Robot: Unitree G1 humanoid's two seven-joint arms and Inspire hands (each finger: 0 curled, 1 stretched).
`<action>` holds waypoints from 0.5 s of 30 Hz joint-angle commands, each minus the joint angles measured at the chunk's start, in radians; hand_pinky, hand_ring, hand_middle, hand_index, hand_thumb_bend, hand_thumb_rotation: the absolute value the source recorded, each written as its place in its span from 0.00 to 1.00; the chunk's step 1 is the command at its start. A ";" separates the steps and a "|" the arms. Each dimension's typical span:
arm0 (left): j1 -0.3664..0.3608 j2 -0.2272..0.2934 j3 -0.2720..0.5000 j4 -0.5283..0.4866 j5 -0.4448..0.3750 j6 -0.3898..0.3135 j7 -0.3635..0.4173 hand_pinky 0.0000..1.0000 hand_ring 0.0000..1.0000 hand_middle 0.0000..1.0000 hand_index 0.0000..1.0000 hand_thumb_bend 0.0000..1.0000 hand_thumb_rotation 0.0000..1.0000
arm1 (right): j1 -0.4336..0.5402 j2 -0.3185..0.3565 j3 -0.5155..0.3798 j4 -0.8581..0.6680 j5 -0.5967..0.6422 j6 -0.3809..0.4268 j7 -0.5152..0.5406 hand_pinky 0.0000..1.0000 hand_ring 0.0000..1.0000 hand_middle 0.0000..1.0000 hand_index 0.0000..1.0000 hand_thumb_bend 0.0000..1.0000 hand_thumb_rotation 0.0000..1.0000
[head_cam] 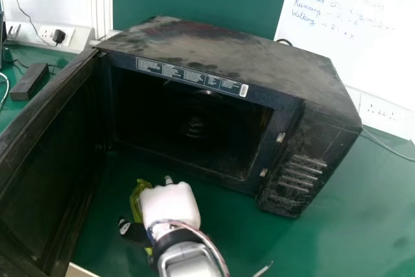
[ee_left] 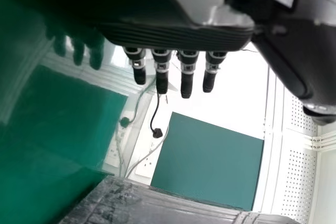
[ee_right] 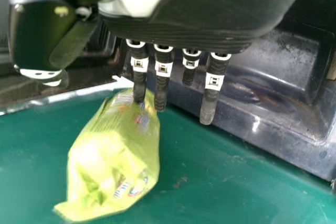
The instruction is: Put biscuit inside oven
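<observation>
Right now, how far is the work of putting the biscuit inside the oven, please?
Done: the oven door stands open.
In progress: the right hand is at the yellow-green biscuit packet, fingers straight, not curled round it.
Left to do: the packet lies on the green table in front of the oven, so gripping, lifting and putting it inside seem to remain.

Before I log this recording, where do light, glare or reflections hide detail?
Head view: the interior of the oven sinks into near-black. Left wrist view: the white wall is washed out, and the glossy green tabletop mirrors the left hand. Right wrist view: glare bleaches part of the packet.
</observation>
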State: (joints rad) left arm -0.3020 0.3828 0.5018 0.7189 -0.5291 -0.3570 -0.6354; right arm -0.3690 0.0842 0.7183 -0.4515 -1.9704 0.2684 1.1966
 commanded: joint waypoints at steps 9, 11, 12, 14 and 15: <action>0.033 -0.022 -0.008 -0.007 0.008 0.023 0.001 1.00 0.98 0.98 1.00 0.32 1.00 | 0.047 0.058 0.055 0.088 0.004 -0.029 0.030 0.65 0.76 0.85 0.85 0.66 0.31; 0.031 -0.021 -0.007 -0.006 0.006 0.027 -0.001 1.00 0.98 0.99 1.00 0.32 1.00 | 0.049 0.052 0.058 0.090 -0.001 -0.016 0.027 0.64 0.75 0.85 0.86 0.65 0.27; 0.030 -0.020 -0.006 -0.003 0.007 0.025 -0.002 1.00 0.98 0.99 1.00 0.33 1.00 | 0.050 0.045 0.061 0.090 -0.002 -0.009 0.024 0.63 0.75 0.84 0.85 0.65 0.25; 0.028 -0.016 -0.006 0.006 0.011 0.016 -0.008 1.00 0.98 0.98 1.00 0.33 1.00 | 0.054 0.040 0.062 0.091 -0.002 0.011 0.022 0.64 0.75 0.84 0.85 0.68 0.21; 0.026 -0.014 -0.006 0.012 0.011 0.012 -0.011 1.00 0.98 0.99 1.00 0.32 1.00 | 0.051 0.036 0.063 0.092 -0.002 0.023 0.029 0.65 0.75 0.84 0.85 0.68 0.20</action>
State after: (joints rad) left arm -0.2970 0.3764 0.5011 0.7107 -0.5294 -0.3498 -0.6396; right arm -0.3884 0.0900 0.7686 -0.3965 -1.9783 0.2811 1.1918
